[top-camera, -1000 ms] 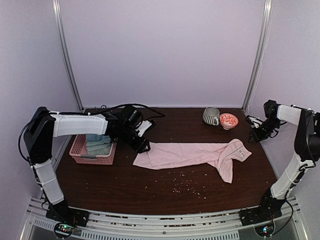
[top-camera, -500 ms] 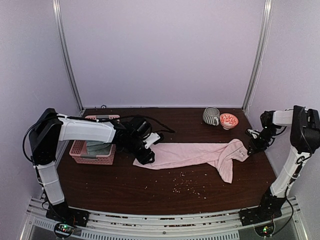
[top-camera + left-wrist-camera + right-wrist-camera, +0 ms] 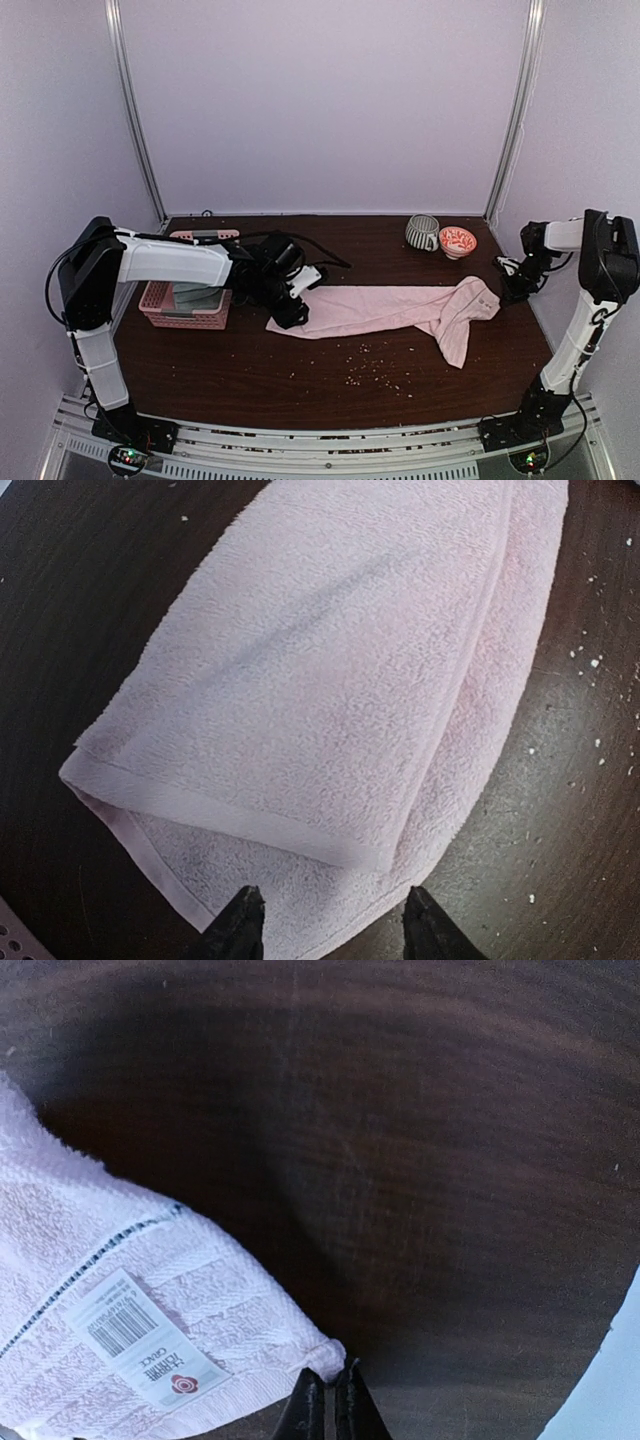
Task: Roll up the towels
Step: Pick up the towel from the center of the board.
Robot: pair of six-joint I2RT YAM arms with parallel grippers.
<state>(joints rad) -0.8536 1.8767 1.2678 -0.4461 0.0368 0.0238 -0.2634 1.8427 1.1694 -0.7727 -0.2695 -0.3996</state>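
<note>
A light pink towel lies stretched left to right across the dark table, folded lengthwise, its right end turned toward the front. My left gripper hovers over the towel's left end. In the left wrist view it is open, its two fingertips straddling the folded hem of the towel. My right gripper sits at the towel's far right corner. In the right wrist view it is shut, with the bunched corner of the towel pinched at its tips. A white label shows near that corner.
A pink basket with folded bluish-green cloths stands at the left, beside my left arm. A striped mug and a red-patterned bowl stand at the back right. Pale crumbs dot the table in front of the towel.
My right gripper came down from the right edge to the towel's corner and closed there. My left gripper moved forward onto the towel's left end, then held still.
</note>
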